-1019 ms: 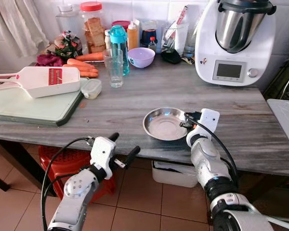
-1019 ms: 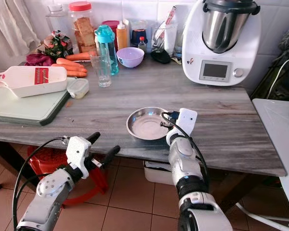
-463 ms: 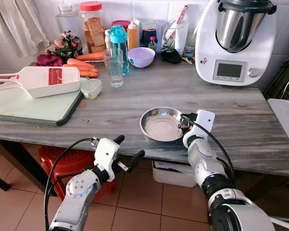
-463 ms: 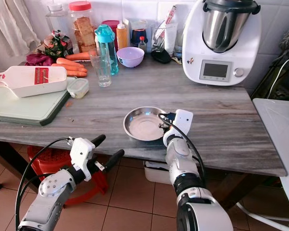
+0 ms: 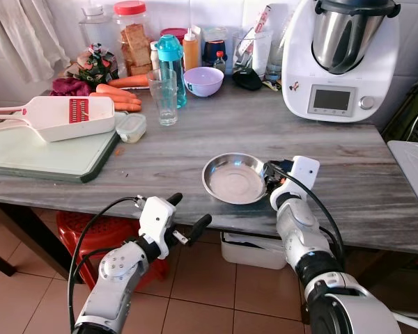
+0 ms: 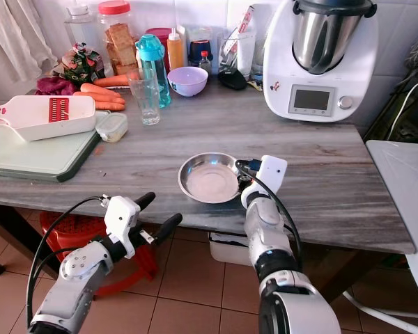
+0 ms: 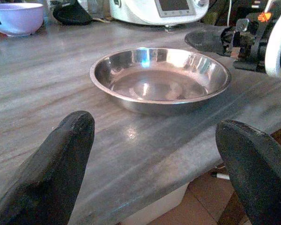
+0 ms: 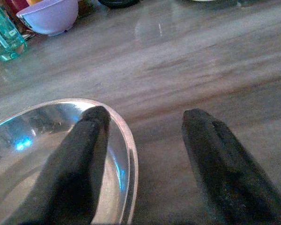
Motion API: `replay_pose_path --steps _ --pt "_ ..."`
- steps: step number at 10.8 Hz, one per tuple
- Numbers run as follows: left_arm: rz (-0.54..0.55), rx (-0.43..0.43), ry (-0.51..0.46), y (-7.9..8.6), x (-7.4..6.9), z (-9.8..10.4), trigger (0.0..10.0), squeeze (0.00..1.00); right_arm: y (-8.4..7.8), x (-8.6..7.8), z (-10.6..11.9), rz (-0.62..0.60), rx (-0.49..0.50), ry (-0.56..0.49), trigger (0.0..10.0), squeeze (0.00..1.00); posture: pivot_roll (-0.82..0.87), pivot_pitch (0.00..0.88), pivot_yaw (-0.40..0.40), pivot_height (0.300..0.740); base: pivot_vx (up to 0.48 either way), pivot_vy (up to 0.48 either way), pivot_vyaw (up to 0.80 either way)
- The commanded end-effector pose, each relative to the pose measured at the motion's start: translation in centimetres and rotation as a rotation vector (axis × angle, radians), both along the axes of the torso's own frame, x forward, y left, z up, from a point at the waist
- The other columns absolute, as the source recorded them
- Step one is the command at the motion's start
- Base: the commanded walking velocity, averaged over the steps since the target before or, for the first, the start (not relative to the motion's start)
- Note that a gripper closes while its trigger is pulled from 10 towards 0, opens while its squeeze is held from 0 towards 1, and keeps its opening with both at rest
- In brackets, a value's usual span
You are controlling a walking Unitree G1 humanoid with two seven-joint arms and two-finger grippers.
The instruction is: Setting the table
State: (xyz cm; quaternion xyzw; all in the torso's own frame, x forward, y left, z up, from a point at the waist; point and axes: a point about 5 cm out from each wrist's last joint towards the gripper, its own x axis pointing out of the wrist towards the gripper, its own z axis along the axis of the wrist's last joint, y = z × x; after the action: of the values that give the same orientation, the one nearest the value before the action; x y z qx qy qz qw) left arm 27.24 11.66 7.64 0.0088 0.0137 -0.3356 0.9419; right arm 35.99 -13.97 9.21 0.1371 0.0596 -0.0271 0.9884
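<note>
A shallow steel plate [image 5: 231,182] lies on the grey wooden table [image 5: 181,156] close to its front edge. My right gripper [image 5: 268,172] is at the plate's right rim and open. In the right wrist view one finger [image 8: 79,159] rests inside the plate [image 8: 33,140] and the other finger [image 8: 220,164] on the tabletop outside, with the rim between them. My left gripper [image 5: 190,209] hangs open just in front of the table edge, left of the plate. In the left wrist view it points at the plate [image 7: 159,77], apart from it.
A green cutting board [image 5: 49,154] with a white slicer [image 5: 56,115] lies at the left. A glass [image 5: 166,97], teal bottle [image 5: 171,59], purple bowl [image 5: 203,81], carrots [image 5: 118,97] and jars stand behind. A white food processor [image 5: 341,62] is at back right. A red stool [image 5: 90,233] stands underneath.
The plate has slid a little to the left under the right gripper. My left gripper has moved a little to the right, closer to the table edge.
</note>
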Motion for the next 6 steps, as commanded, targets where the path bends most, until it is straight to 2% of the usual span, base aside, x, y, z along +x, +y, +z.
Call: replay_pose_path --steps 1,2,4,5,6 --pt "0.011 0.001 -0.013 0.0 0.2 0.2 10.0 0.00 -0.4 0.2 1.0 0.005 -0.012 -0.063 10.0 1.00 0.02 0.000 0.031 0.740 0.000 0.000 0.00" --pt "0.017 -0.002 -0.016 0.0 0.2 0.2 10.0 0.00 -0.5 0.2 1.4 0.006 -0.013 -0.086 10.0 1.00 0.01 0.000 0.026 0.740 0.000 0.000 0.00" --pt "0.040 -0.004 -0.025 0.1 0.3 0.4 10.0 0.00 -1.1 -0.3 2.1 0.023 -0.077 -0.149 10.0 1.00 0.01 0.000 0.024 0.740 0.000 0.000 0.00" --pt "0.060 -0.006 -0.038 0.4 0.4 0.6 10.0 0.00 -1.3 -1.4 2.5 0.070 -0.159 -0.224 10.0 1.00 0.01 0.000 0.020 0.740 0.000 0.000 0.00" --pt "0.068 -0.001 -0.041 0.7 0.4 0.7 10.0 0.00 -1.8 -2.8 2.3 0.083 -0.228 -0.233 10.0 1.00 0.01 0.000 0.017 0.740 0.000 0.000 0.00"
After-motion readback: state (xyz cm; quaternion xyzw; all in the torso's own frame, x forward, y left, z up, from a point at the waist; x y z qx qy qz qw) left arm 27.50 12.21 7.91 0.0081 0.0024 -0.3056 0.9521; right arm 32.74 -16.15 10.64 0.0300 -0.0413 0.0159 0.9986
